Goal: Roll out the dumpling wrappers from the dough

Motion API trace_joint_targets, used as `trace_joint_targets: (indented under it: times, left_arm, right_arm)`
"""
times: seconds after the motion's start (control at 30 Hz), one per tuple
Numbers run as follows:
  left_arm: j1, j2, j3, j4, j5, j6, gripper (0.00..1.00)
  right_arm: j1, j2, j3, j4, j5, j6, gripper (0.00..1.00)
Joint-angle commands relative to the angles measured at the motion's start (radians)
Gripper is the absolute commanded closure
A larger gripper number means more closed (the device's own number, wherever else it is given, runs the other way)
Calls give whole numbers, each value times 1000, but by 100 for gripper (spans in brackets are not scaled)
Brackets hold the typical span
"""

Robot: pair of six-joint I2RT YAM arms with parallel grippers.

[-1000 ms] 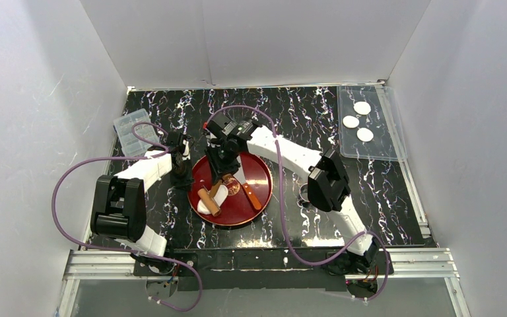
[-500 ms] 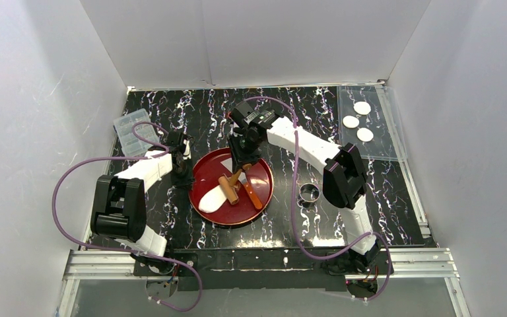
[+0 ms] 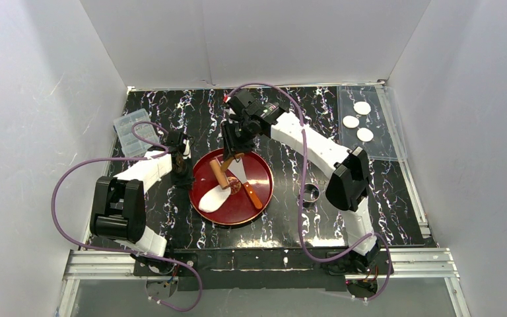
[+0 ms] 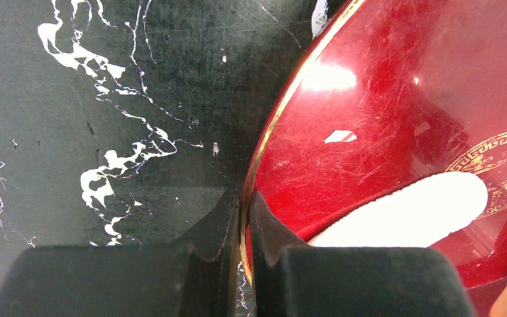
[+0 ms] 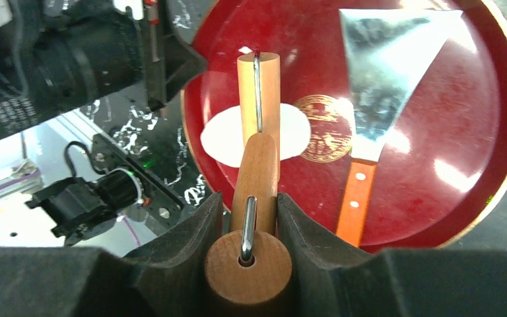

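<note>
Top external: right arm (image 3: 311, 148) extended over plate (image 3: 261, 177), right gripper (image 3: 232, 153) clamping roller (image 3: 220, 177).

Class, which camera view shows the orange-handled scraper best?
Right wrist: the scraper is large, blade and handle clear, on the red plate. Top external shows it small; left wrist does not show it.
</note>
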Motion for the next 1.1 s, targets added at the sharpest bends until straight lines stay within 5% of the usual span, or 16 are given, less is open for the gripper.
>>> trace_joint_targets:
  times: [0.0,0.27,0.7,1.07]
  left_arm:
    - [0,-24,3,-8,-55,10,100]
    - [0,-36,-1,-5,-58,12,100]
    - [1,-53,-2,-1,-57,14,100]
    - [0,-46,-3,0,-55,14,100]
  right_arm:
    - [27,-20,-14,73,-87,52,99]
    - [47,33,-82,77,-105,47,99]
    - [18,32,-163,-103,353,-143,99]
    - [11,14,51,-160,260,-139,99]
